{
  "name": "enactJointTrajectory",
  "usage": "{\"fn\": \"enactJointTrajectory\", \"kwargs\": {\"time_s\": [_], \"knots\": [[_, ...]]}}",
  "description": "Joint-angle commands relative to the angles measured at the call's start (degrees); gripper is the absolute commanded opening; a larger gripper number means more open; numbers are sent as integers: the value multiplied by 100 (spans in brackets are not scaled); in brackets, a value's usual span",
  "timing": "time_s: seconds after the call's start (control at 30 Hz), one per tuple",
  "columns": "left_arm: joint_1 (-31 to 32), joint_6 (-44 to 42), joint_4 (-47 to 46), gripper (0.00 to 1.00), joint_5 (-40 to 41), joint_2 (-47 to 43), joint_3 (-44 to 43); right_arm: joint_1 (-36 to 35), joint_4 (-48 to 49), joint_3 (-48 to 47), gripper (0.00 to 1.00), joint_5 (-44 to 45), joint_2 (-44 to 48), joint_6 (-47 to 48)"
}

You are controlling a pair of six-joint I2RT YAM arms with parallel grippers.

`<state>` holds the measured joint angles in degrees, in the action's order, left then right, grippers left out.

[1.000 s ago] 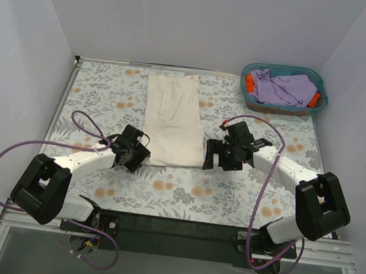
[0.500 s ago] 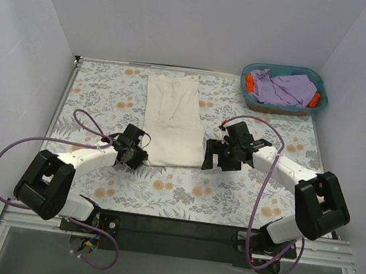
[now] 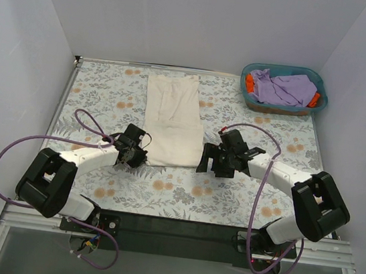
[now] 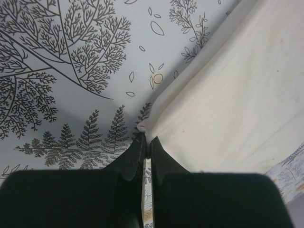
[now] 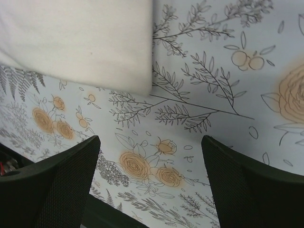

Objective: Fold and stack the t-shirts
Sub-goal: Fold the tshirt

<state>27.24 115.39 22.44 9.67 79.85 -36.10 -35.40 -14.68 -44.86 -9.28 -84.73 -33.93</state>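
Note:
A cream t-shirt (image 3: 173, 119) lies folded into a long strip down the middle of the floral table. My left gripper (image 3: 137, 153) is shut on its near left corner; the left wrist view shows the fingertips (image 4: 140, 145) pinching the corner of the cream cloth (image 4: 228, 95). My right gripper (image 3: 208, 159) is open just off the shirt's near right corner, its jaws wide apart over bare tablecloth, with the cream corner (image 5: 80, 42) just ahead. A lavender shirt (image 3: 284, 87) and an orange-red garment (image 3: 249, 83) lie in the basket.
A teal plastic basket (image 3: 246, 69) stands at the back right corner of the table. White walls close in the sides and back. Purple cables loop off both arms, one arching in the air at the left (image 3: 83, 124).
My right gripper has moved left and a little nearer, closing on the shirt's near right corner. My left gripper has closed on the shirt's near left corner.

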Motion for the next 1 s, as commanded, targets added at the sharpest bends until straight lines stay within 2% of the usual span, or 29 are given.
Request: {"fn": "enactJointTrajectory", "kwargs": {"time_s": [0.0, 0.23, 0.43, 0.47, 0.7, 0.97], "knots": [[27, 634, 762, 0, 96, 74, 217, -81, 448, 206, 78, 637, 342, -1121], [27, 405, 912, 0, -88, 109, 103, -195, 580, 329, 75, 1279, 422, -2309], [27, 247, 859, 0, -158, -22, 103, -450, 475, 83, 61, 1499, 54, -3057], [27, 221, 842, 0, -167, -31, 103, -503, 422, 31, 55, 1551, -17, -3258], [18, 1, 798, 0, -194, -198, 190, -811, 0, -391, 52, 1798, -553, -3900], [18, -140, 745, 0, -185, -391, 235, -828, -316, -550, 50, 1974, -773, -4499]]}}
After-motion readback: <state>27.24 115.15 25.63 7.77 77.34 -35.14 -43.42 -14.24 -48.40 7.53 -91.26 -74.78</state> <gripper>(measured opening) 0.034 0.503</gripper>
